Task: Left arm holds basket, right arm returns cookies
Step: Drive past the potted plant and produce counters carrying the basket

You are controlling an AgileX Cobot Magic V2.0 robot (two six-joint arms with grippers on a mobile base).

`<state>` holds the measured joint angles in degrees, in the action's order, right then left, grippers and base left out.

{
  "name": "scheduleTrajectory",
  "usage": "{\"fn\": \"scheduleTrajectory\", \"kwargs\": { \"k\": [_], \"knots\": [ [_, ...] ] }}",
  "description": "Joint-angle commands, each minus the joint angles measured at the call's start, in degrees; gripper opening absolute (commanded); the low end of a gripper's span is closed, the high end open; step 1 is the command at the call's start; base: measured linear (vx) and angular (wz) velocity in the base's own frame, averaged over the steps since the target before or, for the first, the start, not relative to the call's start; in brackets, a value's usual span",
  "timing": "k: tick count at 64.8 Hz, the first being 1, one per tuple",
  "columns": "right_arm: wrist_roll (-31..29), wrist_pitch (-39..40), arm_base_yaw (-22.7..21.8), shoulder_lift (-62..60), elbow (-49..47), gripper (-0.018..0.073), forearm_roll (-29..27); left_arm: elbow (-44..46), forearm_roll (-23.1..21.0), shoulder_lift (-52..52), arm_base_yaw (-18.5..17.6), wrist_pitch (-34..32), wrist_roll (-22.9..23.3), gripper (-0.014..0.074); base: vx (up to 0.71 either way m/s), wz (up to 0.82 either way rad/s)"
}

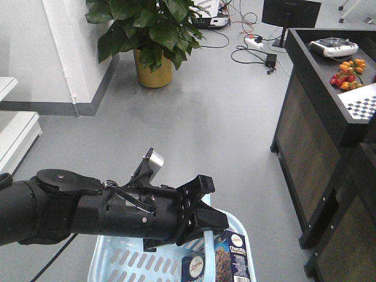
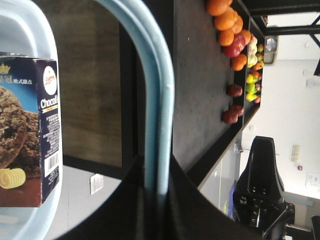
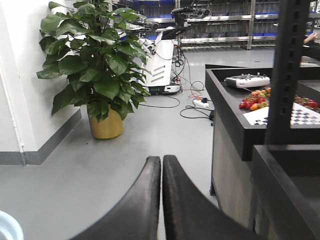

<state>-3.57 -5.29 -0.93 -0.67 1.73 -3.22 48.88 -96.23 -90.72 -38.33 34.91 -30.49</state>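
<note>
Smooth plastic basket (image 2: 162,100), cardboard cookies (image 2: 30,130) (glossy print)

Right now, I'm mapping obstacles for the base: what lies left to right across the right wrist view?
Light blue plastic basket corner → leafy green plant in a yellow pot → white power strip → white handheld controller → black upright post.

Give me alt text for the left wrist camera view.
The left gripper clamps the pale blue basket handle. The dark cookie carton sits at left inside the basket; fruit lines a dark shelf upper right.
</note>
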Motion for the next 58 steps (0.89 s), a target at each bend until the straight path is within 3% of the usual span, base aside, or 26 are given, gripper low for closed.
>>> {"fn": "scheduleTrajectory", "kwargs": {
  "k": [1,58],
  "knots": [
    [0.1,4.4,0.0,-0.6,-0.1,-0.0008,0.2,1.6,-3.2,2.5,-0.1,2.7,0.1,-0.0006,0.32,0.11],
    [0.1,4.4,0.0,-0.6,-0.1,-0.0008,0.2,1.6,-3.2,2.5,-0.1,2.7,0.1,-0.0006,0.31,0.11]
  ]
}}
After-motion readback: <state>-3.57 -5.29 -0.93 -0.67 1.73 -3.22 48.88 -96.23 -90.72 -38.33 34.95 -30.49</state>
